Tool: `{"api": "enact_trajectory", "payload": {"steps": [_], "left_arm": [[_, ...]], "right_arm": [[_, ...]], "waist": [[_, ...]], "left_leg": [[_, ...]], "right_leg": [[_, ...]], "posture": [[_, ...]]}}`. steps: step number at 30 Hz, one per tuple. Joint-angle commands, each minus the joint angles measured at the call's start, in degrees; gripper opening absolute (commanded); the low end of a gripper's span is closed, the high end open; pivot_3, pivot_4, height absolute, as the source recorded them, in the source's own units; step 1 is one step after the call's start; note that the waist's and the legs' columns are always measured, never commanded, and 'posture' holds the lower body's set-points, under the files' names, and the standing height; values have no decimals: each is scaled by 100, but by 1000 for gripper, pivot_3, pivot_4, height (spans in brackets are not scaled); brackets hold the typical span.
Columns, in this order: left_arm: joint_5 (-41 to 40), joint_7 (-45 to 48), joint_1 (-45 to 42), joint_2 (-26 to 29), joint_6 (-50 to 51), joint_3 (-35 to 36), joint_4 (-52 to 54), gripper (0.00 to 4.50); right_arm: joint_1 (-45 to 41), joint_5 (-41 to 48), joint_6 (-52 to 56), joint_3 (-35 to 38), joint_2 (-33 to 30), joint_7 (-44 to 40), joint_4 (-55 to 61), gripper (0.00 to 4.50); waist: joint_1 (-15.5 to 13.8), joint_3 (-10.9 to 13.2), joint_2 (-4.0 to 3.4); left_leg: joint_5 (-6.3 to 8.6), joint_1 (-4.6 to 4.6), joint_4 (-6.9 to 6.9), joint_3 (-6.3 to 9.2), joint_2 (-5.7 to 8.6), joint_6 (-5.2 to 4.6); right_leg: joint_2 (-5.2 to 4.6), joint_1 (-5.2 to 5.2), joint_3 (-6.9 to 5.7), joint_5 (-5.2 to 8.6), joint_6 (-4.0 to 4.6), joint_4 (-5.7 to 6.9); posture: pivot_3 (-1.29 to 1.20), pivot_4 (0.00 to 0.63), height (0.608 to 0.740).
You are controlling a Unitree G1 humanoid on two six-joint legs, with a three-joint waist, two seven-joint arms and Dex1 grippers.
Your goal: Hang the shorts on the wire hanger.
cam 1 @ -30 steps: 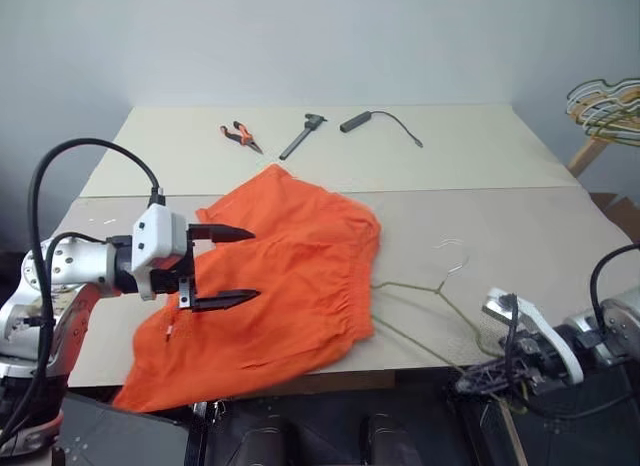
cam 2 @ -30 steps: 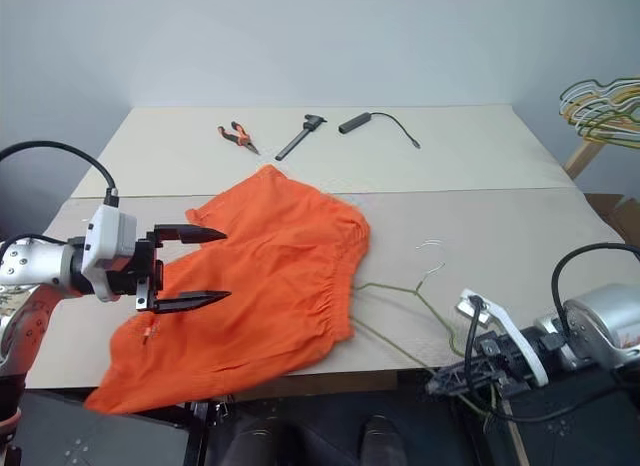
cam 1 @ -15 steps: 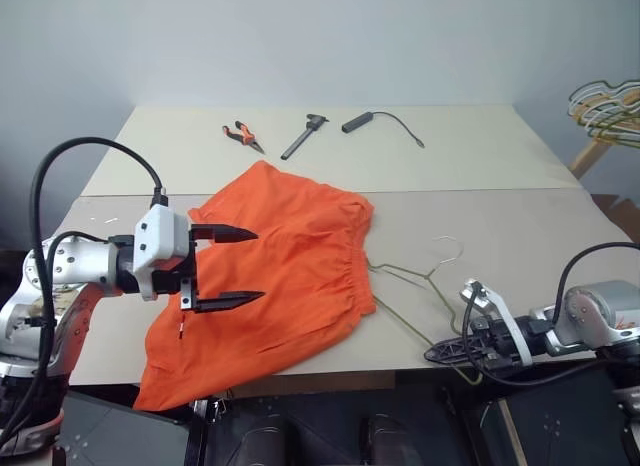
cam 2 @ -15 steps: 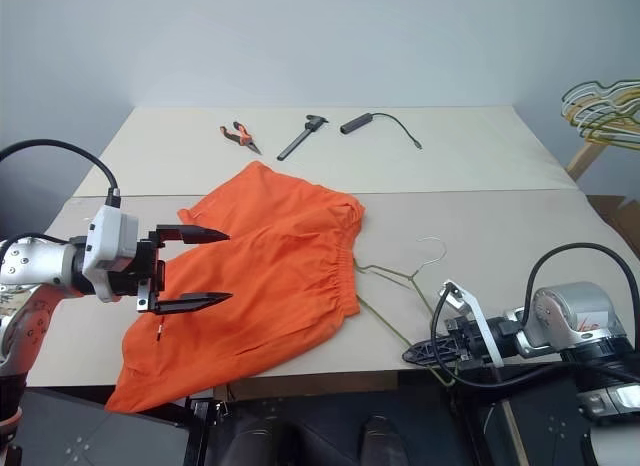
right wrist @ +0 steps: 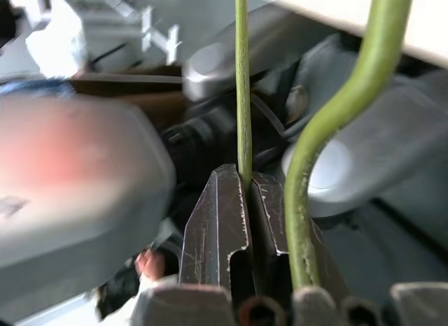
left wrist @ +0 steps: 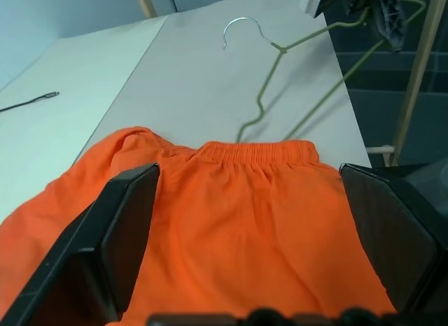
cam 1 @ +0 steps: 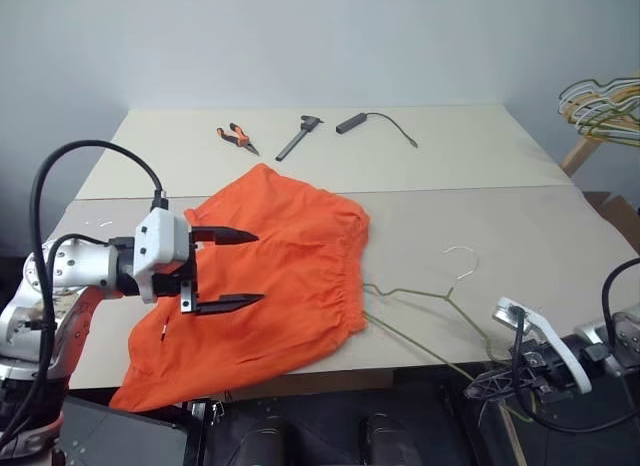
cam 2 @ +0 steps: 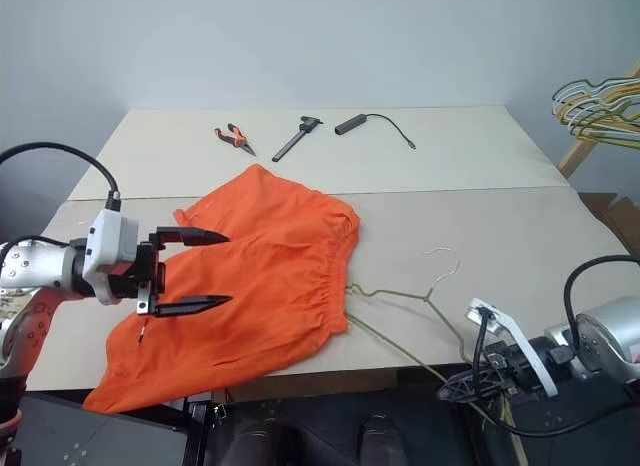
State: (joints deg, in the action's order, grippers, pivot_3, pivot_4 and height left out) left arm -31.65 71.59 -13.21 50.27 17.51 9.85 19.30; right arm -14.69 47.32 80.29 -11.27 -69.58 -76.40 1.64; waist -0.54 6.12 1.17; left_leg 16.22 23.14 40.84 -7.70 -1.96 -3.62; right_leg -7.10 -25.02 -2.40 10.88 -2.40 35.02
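Shorts point(cam 1: 270, 276) are spread on the tabletop point(cam 1: 480, 151) beneath the level, wide-open left end effector point(cam 1: 235, 269), while the wire hanger point(cam 1: 430, 306) is pinched off the near edge by the right end effector point(cam 1: 490, 389).

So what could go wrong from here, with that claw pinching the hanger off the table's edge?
1. The right claw grips the wire hanger by a single thin strand at one corner, so it might twist or slip in the pinch.
2. Part of the shorts already droops over the table's front edge; a tug could slide them off.
3. The hanger's far end lies against the waistband, so dragging it may bunch the fabric under the open left claw.
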Motion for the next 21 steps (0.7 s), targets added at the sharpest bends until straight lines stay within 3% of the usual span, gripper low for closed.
{"api": "enact_trajectory", "payload": {"steps": [1, 14, 21], "left_arm": [[-91, 60, -57, 46, -74, 21, 107, 4475], [-42, 154, -211, 47, -98, -31, -9, 4475], [-77, 109, -73, 93, -41, 72, 127, 4475]], "right_arm": [[-389, -75, 178, 241, 119, 217, -398, 0], [-1249, -210, 632, 296, 1400, 1070, -1268, 0], [-1153, 43, 734, 947, 1410, 1024, -1514, 0]], "waist": [[-7, 0, 0], [-8, 0, 0], [-21, 0, 0]], "left_leg": [[-3, 2, 0, 0, 0, 6], [-7, 4, 0, -2, 5, 12], [-7, 5, 0, -2, 6, 11]], "right_leg": [[0, -2, 0, -1, 1, 1], [3, 0, -3, -5, -8, -1], [3, 1, -3, -6, -8, -2]], "posture": [[20, 97, 740], [34, 97, 740], [45, 99, 740]]}}
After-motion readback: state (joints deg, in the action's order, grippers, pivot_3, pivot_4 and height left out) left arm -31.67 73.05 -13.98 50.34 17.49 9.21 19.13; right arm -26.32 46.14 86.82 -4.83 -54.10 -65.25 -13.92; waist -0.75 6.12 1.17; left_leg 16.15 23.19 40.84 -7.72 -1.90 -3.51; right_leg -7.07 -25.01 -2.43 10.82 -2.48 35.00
